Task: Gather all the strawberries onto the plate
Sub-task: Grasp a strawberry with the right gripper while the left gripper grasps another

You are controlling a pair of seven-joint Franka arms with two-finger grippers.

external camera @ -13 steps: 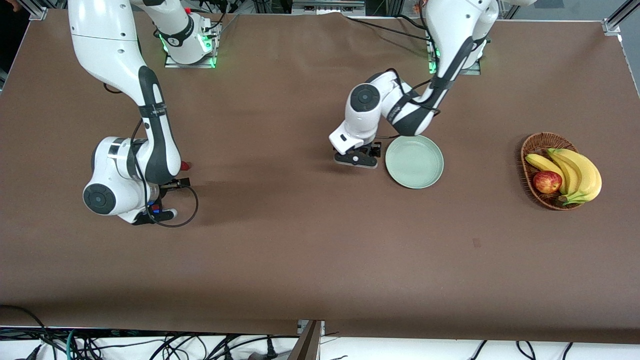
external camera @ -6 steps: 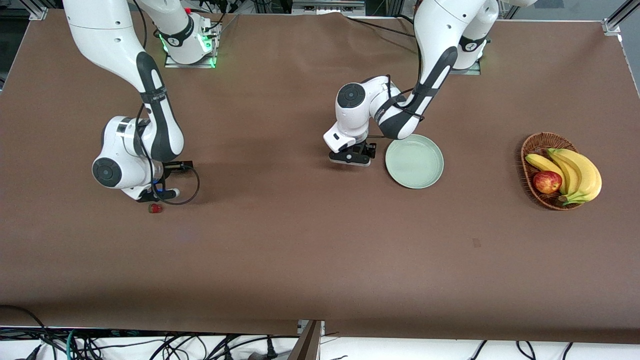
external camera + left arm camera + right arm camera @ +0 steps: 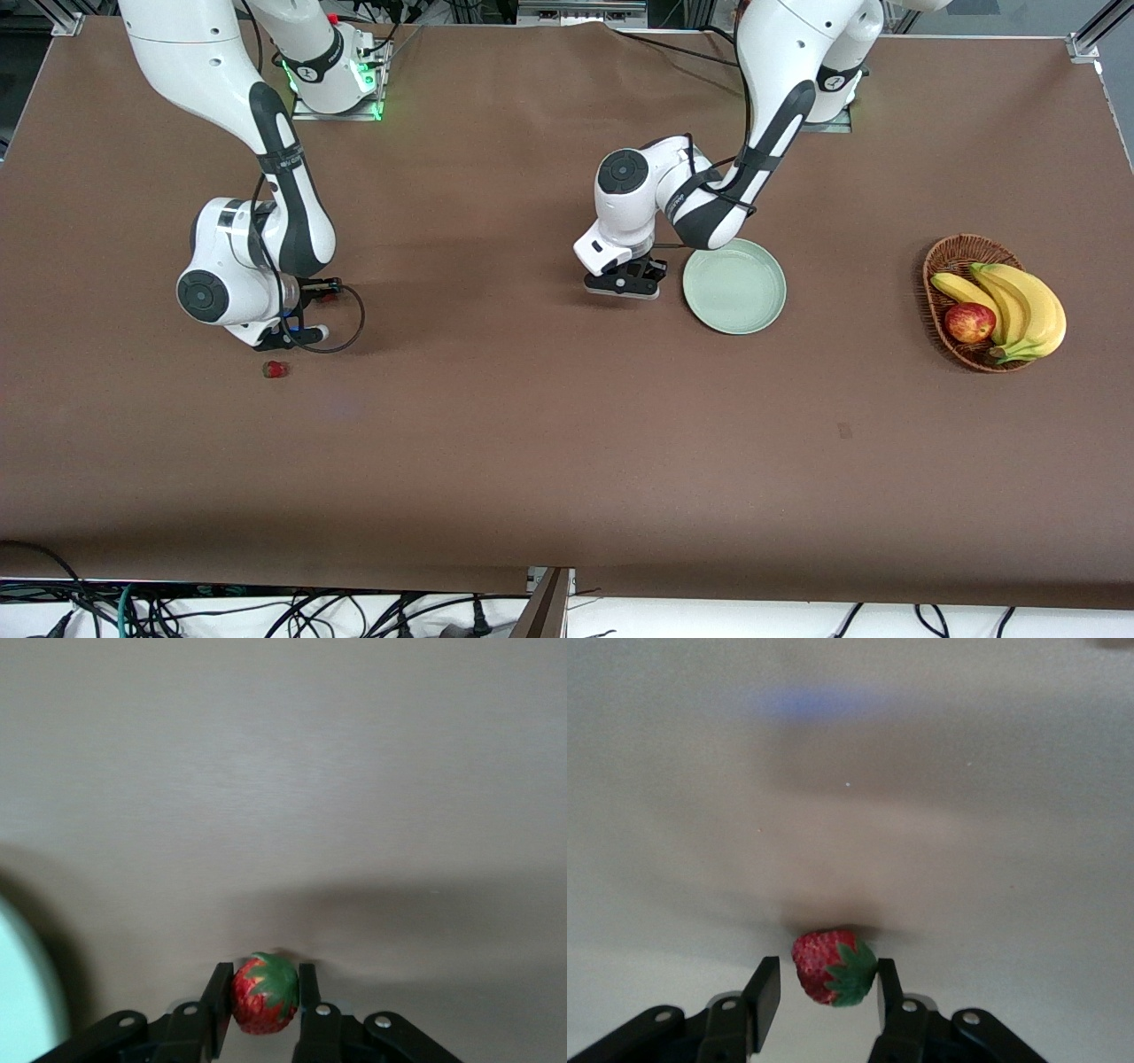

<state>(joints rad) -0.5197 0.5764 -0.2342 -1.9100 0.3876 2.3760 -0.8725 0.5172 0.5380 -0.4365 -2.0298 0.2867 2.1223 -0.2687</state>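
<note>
Okay, left gripper (image 3: 622,285) is sitting low at the table just beside the plate (image 3: 733,288), on the plate's right-arm side. In the left wrist view its two fingers (image 3: 217,997) are pressing on both sides of a strawberry (image 3: 263,1005), so it is clamped on that berry, green cap facing the camera. The berry itself is hiding under the hand in the front view. A sliver of the mint plate is showing at the edge of the wrist picture.

Right gripper (image 3: 285,337) is hanging low toward the right arm's end of the table. A second strawberry (image 3: 276,369) is lying on the brown table (image 3: 567,461), just nearer to the front camera than the hand. In the right wrist view a third berry (image 3: 833,967) is sitting between the fingers (image 3: 766,992); a gap is showing on one side and the other finger is just beside it, so the jaws are standing apart, not gripping.

A wicker basket (image 3: 941,266) with bananas (image 3: 1028,306) and an apple (image 3: 969,322) is sitting toward the left arm's end, well apart from the plate.
</note>
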